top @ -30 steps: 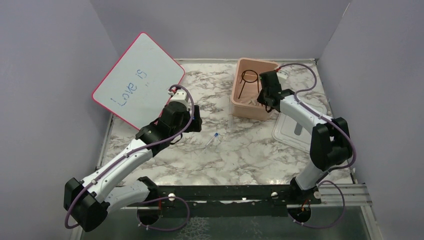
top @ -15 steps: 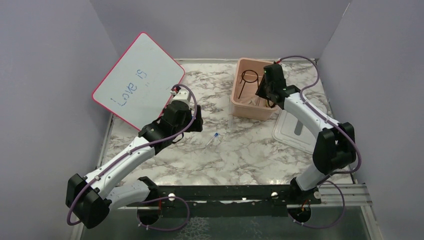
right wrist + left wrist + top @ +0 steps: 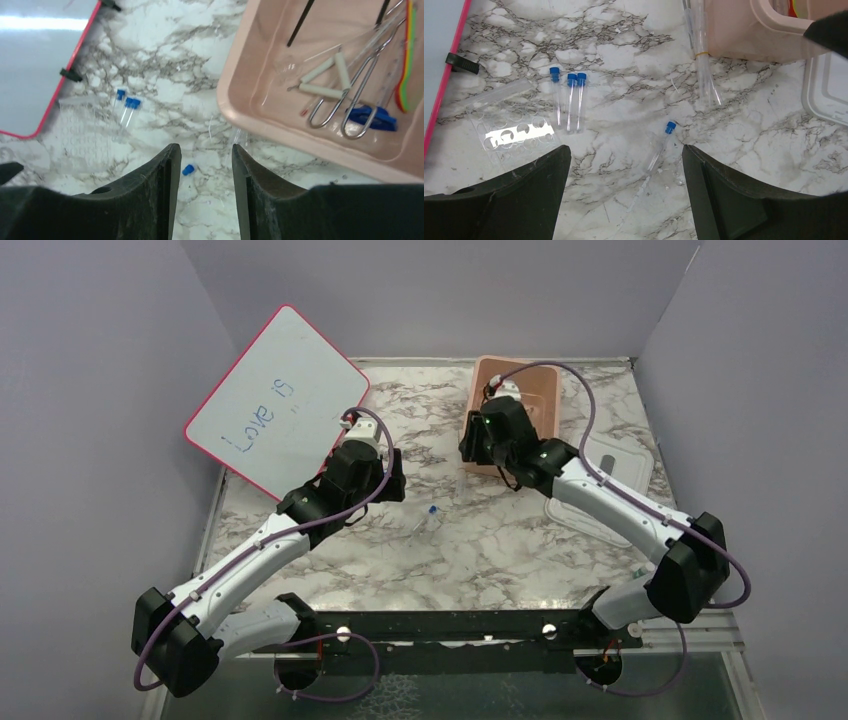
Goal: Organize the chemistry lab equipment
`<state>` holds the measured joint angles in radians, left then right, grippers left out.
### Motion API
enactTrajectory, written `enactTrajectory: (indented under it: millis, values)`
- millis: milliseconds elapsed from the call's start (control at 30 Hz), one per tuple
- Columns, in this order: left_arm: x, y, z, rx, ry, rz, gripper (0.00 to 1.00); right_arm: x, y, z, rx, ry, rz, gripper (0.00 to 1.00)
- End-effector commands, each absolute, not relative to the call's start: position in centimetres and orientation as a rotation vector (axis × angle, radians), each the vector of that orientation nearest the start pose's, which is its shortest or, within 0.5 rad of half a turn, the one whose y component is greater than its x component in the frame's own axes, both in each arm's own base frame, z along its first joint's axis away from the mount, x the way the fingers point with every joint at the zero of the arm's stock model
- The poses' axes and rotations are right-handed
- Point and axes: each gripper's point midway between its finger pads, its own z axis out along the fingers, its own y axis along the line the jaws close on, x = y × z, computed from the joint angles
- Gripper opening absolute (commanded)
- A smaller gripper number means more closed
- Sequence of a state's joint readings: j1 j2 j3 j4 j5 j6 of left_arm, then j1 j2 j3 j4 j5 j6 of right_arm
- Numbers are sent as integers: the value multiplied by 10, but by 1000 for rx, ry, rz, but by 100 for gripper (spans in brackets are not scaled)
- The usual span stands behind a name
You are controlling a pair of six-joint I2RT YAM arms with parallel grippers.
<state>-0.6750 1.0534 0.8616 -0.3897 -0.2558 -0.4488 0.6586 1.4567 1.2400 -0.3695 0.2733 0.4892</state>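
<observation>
Blue caps mark what is left to do: three blue-capped vials (image 3: 569,100) lie side by side on the marble table (image 3: 614,60), just beside a clear rack (image 3: 511,132) whose holes look empty, and a lone vial (image 3: 659,150) lies apart from them, nearer the middle. A bundle of clear tubes (image 3: 703,70), bound with a yellow band, rests on the table against the outer wall of the pink tub (image 3: 240,105). Inside that tub the metal tongs (image 3: 360,95) lie flat with a red-yellow rod (image 3: 409,55) along the far side, a blue clip (image 3: 372,117) under the tongs, and two black wire legs (image 3: 300,22) at the top edge, probably the ring stand, though its ring is out of view. So the task looks partly done: the larger pieces are in the tub, while the vials and tubes are not yet gathered. The right gripper (image 3: 202,147) hovers over the table just outside the tub's near corner, its fingers parted with nothing between them. The left gripper (image 3: 625,150) hangs above the three vials with its fingers spread wide and empty. The tub's white lid (image 3: 829,90) lies on the table beside it, and a whiteboard (image 3: 275,400) leans at the far left.
</observation>
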Motion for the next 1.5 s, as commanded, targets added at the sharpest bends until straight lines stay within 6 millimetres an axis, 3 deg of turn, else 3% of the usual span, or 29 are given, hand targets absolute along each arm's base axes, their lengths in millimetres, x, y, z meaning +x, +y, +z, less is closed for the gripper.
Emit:
enactTrajectory:
  millis: [0, 200, 333, 500, 800, 933, 1167, 1333, 1467]
  values:
    - [282, -178, 204, 47, 2089, -370, 85, 331, 246, 185, -40, 2195, 303, 47]
    - [284, -179, 201, 46, 2095, -369, 84, 318, 262, 130, -27, 2308, 258, 55]
    - [283, -180, 199, 46, 2104, -373, 85, 325, 259, 100, 64, 2335, 187, 63]
    - [283, -180, 199, 45, 2103, -375, 85, 334, 260, 71, 110, 2342, 129, 65]
    - [282, -179, 198, 46, 2104, -373, 85, 344, 268, 40, 85, 2351, 97, 56]
    - [283, -178, 198, 44, 2104, -370, 85, 344, 267, 25, 44, 2364, 61, 46]
    - [282, -178, 198, 46, 2103, -376, 85, 341, 268, 20, -70, 2345, 10, 26]
    - [282, -178, 199, 45, 2102, -376, 85, 337, 280, 36, -148, 2323, 115, 15]
    - [283, -178, 200, 45, 2098, -371, 85, 331, 299, 59, -254, 2279, 273, 13]
